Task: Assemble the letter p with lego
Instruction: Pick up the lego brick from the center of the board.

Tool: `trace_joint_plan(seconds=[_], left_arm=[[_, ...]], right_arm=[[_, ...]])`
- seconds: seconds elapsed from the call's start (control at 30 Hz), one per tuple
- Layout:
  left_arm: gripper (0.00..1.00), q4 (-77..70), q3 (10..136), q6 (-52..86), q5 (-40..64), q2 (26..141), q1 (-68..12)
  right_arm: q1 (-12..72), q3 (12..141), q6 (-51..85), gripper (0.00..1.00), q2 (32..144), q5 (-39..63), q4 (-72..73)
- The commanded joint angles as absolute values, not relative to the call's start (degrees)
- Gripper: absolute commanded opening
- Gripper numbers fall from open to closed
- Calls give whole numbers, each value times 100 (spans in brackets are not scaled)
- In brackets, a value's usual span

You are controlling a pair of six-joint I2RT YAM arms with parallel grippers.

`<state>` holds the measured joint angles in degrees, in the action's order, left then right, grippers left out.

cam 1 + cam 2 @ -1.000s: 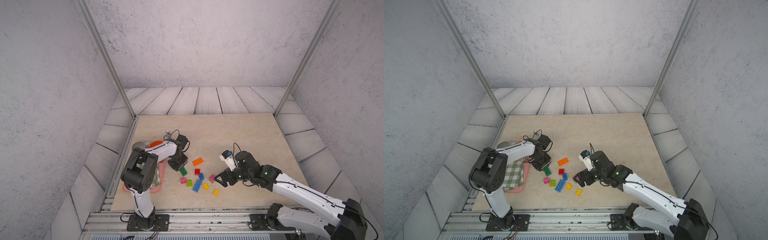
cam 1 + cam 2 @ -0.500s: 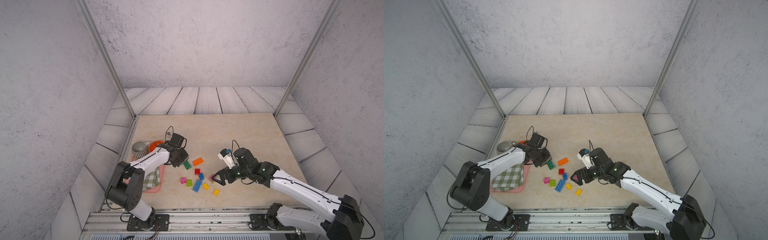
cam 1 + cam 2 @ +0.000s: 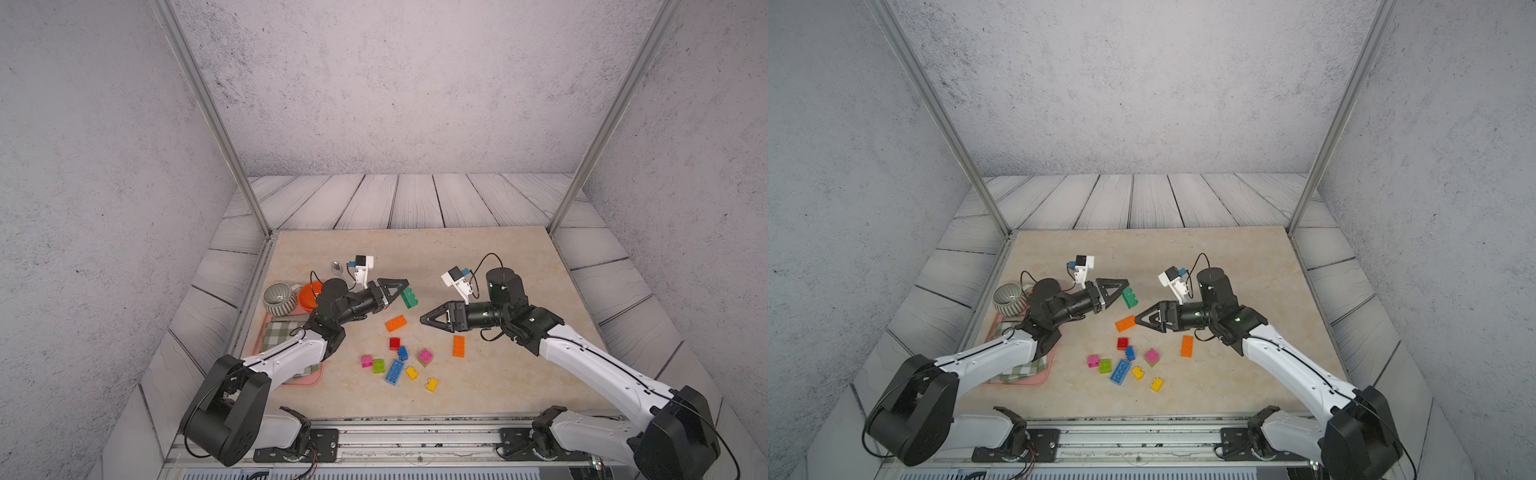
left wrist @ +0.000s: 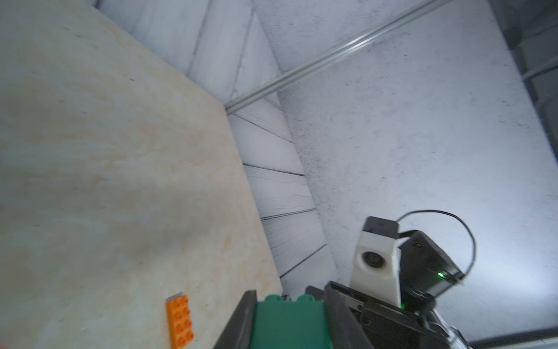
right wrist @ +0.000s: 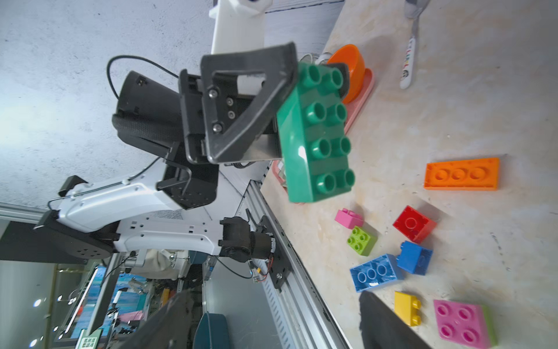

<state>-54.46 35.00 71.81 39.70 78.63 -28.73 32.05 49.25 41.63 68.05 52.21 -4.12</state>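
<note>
The long green brick (image 3: 410, 299) hung clear of the counter (image 3: 490, 253), left of centre, pinched at one end by the closed left hand (image 3: 401, 290). The right hand (image 3: 423, 321) faced it from the right, spread wide and empty. The other bricks (image 3: 395, 370) (orange, red, blue, yellow, pink) lay scattered nearer. By my judgement the P was barely begun, with no stem and no loop.

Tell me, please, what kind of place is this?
Probably a robotics lab test cell: a left arm and right arm bolted to a metal rail, grey walls and aluminium posts, lego bricks on a table.
</note>
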Motion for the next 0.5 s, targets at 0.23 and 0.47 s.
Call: trace_joint_plan(seconds=[0.23, 0.47], left_arm=[[0, -8020, 3283, 7929, 4605, 8145, -3229], [0, -8028, 3176, 7833, 4592, 8033, -3359]], right_arm=[[3037, 5458, 4257, 84, 6927, 5910, -175], [2987, 5800, 4374, 64, 7291, 6266, 70]])
